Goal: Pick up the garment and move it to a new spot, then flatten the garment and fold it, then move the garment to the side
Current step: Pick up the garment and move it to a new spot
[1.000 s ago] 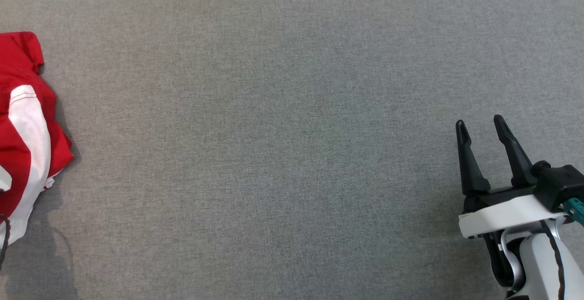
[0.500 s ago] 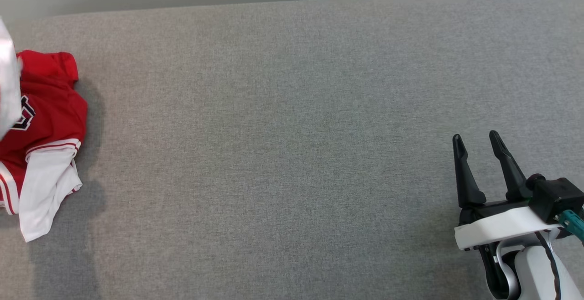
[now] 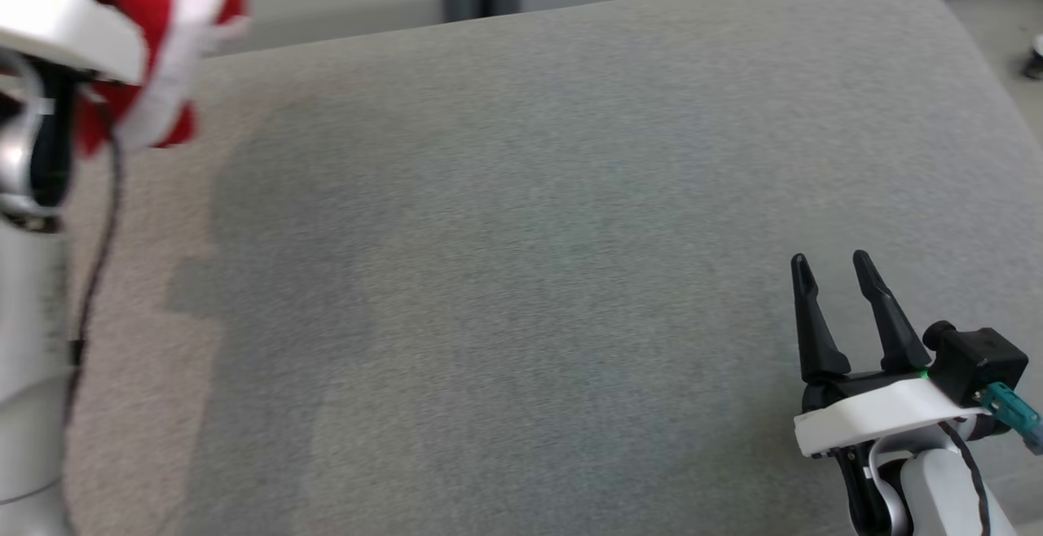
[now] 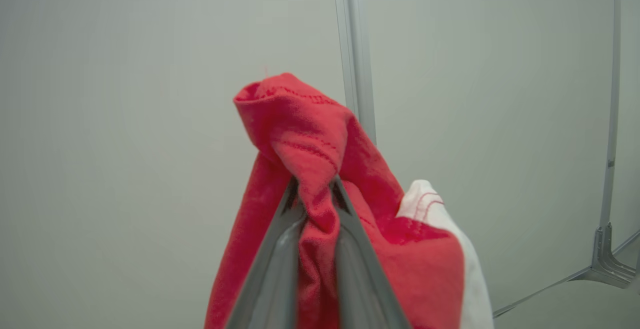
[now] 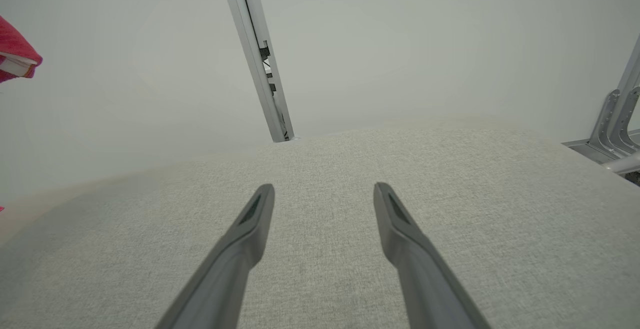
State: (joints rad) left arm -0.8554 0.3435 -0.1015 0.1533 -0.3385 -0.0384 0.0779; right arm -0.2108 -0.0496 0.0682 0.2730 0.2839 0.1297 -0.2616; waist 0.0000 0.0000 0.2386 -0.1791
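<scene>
Pick-up done | garment (image 4: 310,129), a second ago lying on the desk (image 3: 521,235) at 9 o'clock, now hangs clear at 11 | left fingers (image 4: 272,259) pinched tight on its red fold | right fingers (image 3: 812,324) wide apart, empty, 4 o'clock | next: carry over.

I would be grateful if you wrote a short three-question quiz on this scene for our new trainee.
1. True or false: the left tool is shut on the garment.
2. Pick one: the right tool is A) open and empty, B) shut on a sleeve, C) shut on a cable.
3. Fill the gap: the garment is red and ____.

Key: 1 true; 2 A; 3 white.
</scene>
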